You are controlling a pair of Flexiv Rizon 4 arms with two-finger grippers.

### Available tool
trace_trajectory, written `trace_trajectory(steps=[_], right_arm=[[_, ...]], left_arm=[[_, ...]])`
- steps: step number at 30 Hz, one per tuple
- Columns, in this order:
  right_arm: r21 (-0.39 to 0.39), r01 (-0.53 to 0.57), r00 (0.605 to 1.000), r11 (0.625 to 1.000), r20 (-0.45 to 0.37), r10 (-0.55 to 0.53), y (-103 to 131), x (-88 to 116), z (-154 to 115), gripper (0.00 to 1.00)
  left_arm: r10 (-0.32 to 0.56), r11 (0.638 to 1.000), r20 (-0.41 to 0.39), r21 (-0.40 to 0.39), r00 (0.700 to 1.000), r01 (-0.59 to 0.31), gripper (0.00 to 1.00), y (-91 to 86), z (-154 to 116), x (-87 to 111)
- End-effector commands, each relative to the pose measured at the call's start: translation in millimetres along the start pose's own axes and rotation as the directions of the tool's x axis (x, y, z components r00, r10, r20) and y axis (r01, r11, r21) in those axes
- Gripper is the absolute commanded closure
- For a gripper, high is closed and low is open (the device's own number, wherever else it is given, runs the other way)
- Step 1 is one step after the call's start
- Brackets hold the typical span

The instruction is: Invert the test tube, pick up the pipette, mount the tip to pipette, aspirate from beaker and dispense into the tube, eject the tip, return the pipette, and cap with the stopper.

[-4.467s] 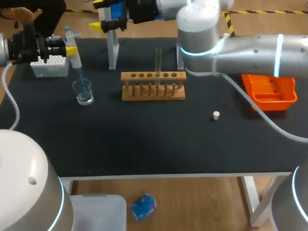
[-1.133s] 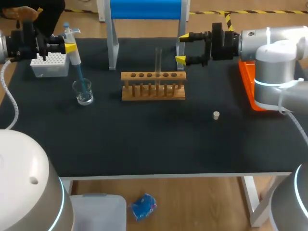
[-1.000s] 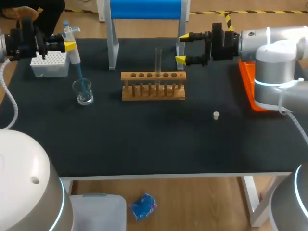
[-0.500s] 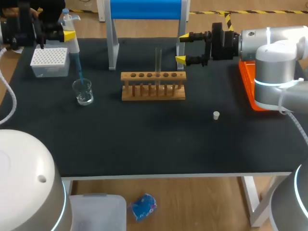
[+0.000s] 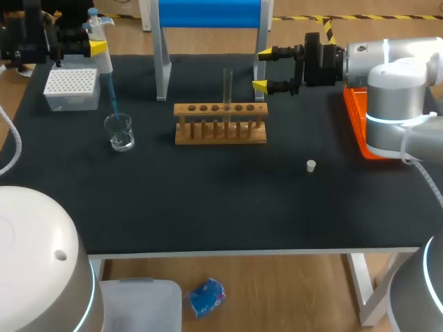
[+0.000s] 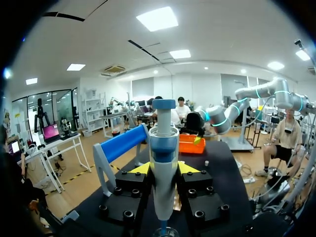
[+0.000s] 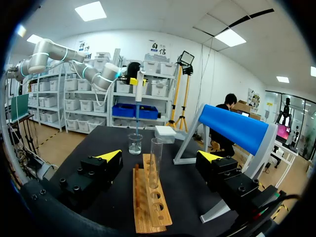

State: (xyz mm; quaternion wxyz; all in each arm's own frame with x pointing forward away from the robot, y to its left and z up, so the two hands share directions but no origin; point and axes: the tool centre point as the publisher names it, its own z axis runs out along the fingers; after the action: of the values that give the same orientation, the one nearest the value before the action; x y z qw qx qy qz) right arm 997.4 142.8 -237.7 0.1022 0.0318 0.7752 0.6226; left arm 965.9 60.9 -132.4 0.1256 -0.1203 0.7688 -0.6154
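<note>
1. left arm is lifting the pipette [image 5: 104, 59] higher than 4.5 s ago, when its blue tip [image 5: 113, 100] was sitting deep in the beaker [image 5: 120, 131]. right arm is now back at the table's right side instead of stretching across over the rack [image 5: 220, 124].
2. left end effector [image 5: 93, 48] is clamping the pipette body from both sides and holding it upright.
3. the tip's end is hanging right at the beaker mouth; cannot tell if it is inside or just above.
4. white tip box [image 5: 70, 88] is sitting on the table [image 5: 208, 200] just behind the beaker.
5. test tube [image 5: 227, 86] is standing upright in the wooden rack at mid table.
6. right end effector [image 5: 263, 68] is hovering beside the tube with its fingers wide apart, touching nothing.
7. white stopper [image 5: 311, 165] is lying on the table in front of the rack's right end, well apart from it.
8. orange bin [image 5: 351, 114] is sitting at the right edge, partly hidden behind the right arm.
</note>
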Motion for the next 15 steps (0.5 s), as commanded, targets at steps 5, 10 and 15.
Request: trace_trajectory(steps=[5,10,15], right_arm=[[-0.001,0.001,1.0,1.0,0.002,-0.001,-0.3,0.4,-0.1,0.0],[-0.001,0.001,1.0,1.0,0.002,-0.001,-0.3,0.4,-0.1,0.0],[-0.001,0.001,1.0,1.0,0.002,-0.001,-0.3,0.4,-0.1,0.0]], left_arm=[[0.0,1.0,0.003,-0.001,1.0,0.0,1.0,-0.9,0.0,0.9],[0.029,1.0,-0.004,0.008,1.0,-0.029,1.0,-22.8,-3.7,1.1],[0.038,0.999,-0.03,-0.012,0.999,-0.038,1.0,-56.4,2.6,8.0]])
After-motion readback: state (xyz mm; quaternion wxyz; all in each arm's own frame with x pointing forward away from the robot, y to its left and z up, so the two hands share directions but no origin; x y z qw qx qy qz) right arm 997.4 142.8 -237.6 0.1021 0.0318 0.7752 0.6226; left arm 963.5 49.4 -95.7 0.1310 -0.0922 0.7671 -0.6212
